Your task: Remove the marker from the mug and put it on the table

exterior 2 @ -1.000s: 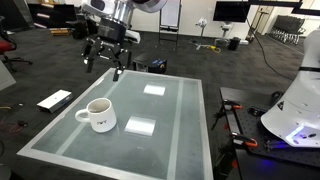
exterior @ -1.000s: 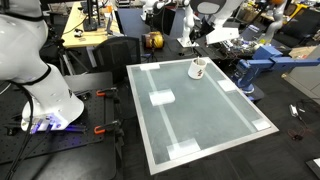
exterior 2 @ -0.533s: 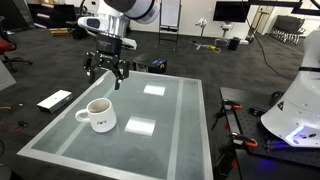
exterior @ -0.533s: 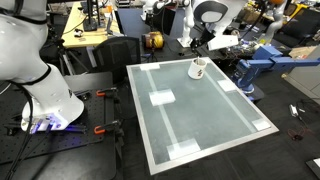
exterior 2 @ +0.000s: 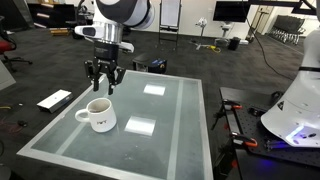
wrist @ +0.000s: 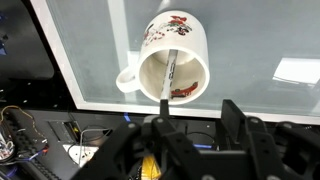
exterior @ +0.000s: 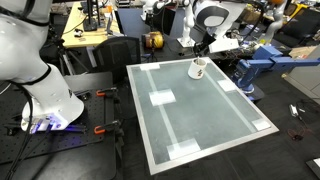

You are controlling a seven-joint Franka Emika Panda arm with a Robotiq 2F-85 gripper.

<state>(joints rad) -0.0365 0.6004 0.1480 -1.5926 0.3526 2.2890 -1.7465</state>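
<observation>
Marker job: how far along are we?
Done: nothing yet; the marker stands inside the mug. In hand: the gripper hovers open roughly above the mug, touching nothing. Left: descend, close on the marker, lift it out and lay it on the table.

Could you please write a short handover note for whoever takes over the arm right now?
Gripper: open and empty, hovering above the white mug without touching it.
Marker: inside the mug, tilted, with its upper end leaning on the rim on the gripper's side in the wrist view.
Mug: upright on the table, near one edge.
Done: the approach over the mug only.
Left: lower, close on the marker, lift it out, and lay it on the table.
</observation>
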